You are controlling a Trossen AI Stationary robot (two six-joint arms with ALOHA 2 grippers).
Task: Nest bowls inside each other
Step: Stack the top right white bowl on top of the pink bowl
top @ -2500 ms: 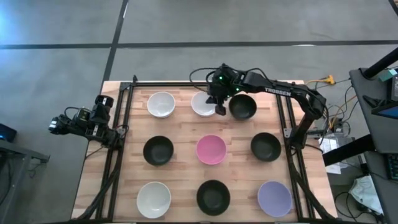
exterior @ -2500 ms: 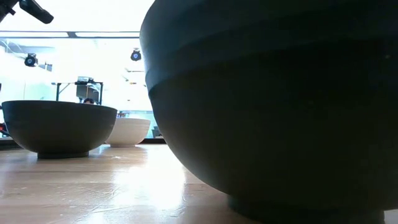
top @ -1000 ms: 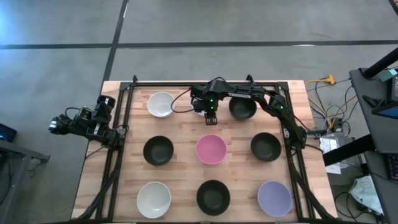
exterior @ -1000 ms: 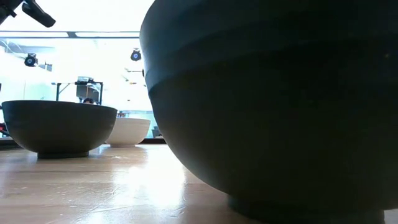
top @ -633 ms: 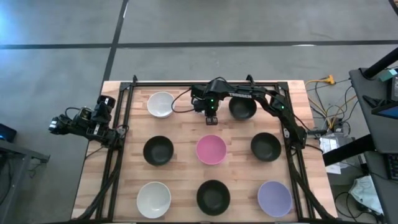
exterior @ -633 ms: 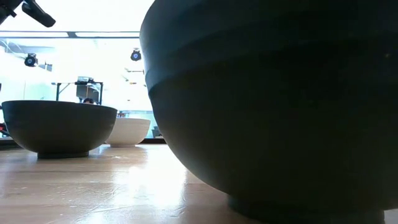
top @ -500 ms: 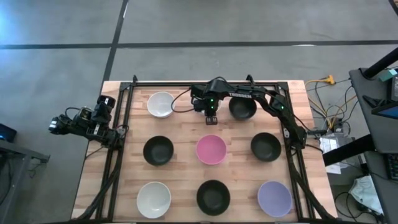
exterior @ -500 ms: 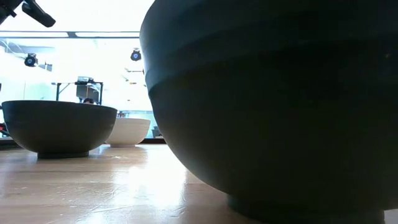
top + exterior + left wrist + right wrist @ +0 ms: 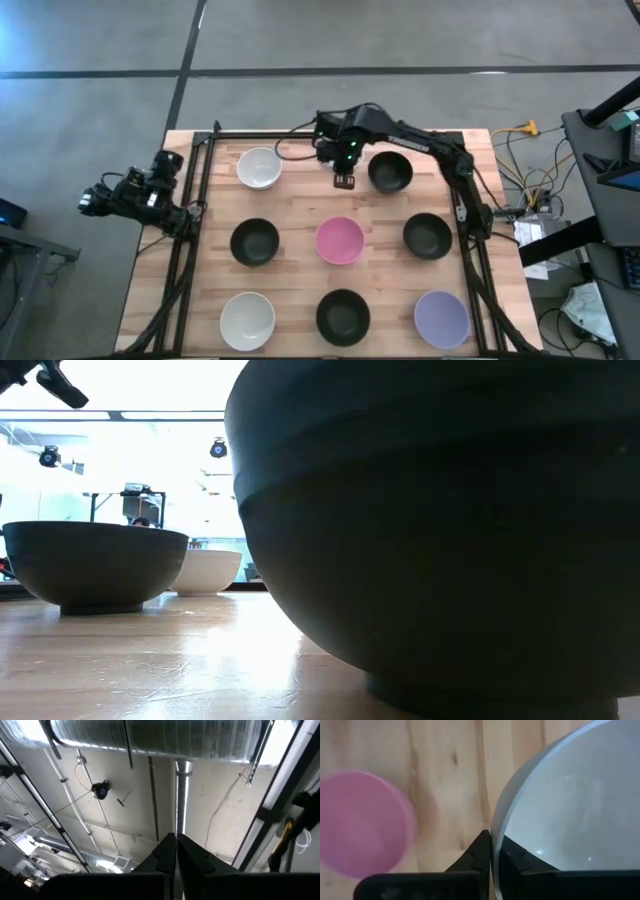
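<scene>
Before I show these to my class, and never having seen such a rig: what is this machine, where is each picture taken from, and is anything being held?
Two dark robot arms work at a wooden table. The high picture looks straight down. The low one sits at table height, right behind a black bowl. The other two come from cameras on the arms' wrists. From above, eight bowls show on the table: four black, two white, one lavender and a pink bowl. The right gripper pinches the rim of a third white bowl. The left gripper is shut, holds nothing, and waits at the table's left edge, facing the ceiling.
</scene>
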